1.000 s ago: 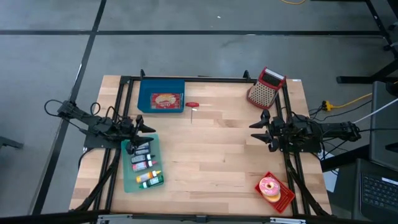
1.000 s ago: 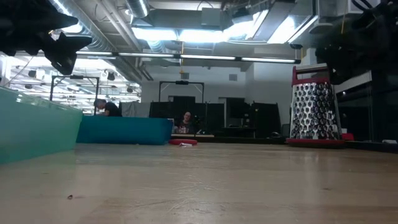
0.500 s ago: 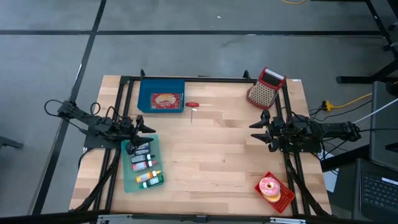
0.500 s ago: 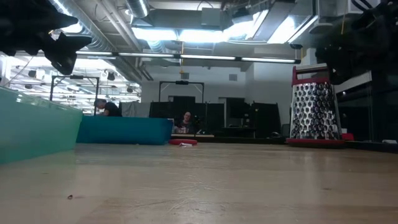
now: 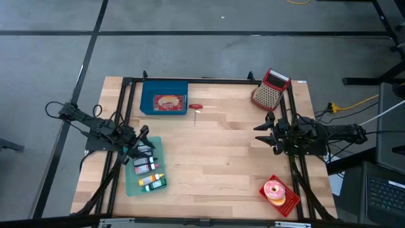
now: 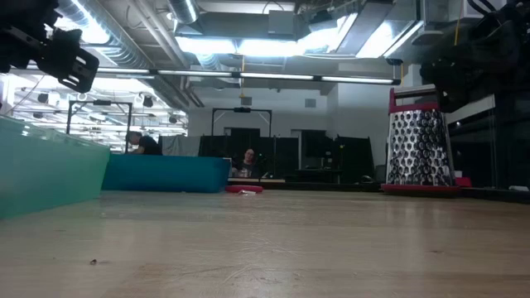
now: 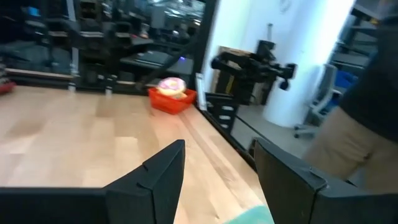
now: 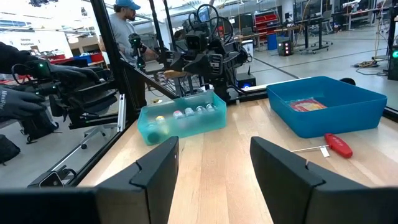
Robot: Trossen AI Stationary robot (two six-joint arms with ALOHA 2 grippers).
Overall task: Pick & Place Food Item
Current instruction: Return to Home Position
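Note:
A pink-iced donut (image 5: 274, 189) sits in a small red tray (image 5: 286, 201) at the table's near right corner; the left wrist view shows the donut (image 7: 170, 85) too. A flat red-and-yellow food item (image 5: 167, 101) lies in the blue bin (image 5: 147, 101) at the far left. My left gripper (image 5: 142, 135) hovers open over the far end of a teal tray (image 5: 130, 180), pointing level toward the donut's corner, nothing between its fingers (image 7: 163, 167). My right gripper (image 5: 258, 133) stands open at the right edge, pointing level toward the table's left, also with nothing in it (image 8: 214, 142).
The teal tray holds several small bottles (image 5: 149, 170). A red-handled screwdriver (image 5: 196, 106) lies right of the blue bin. A metal grater (image 5: 270, 88) stands at the far right corner. Bare wood lies in the middle (image 5: 209, 158). A person (image 8: 127, 28) and gloved hands (image 8: 25, 93) show beyond the table.
My left gripper has swung in place, its fingertips turning toward the table's near edge; its opening looks the same.

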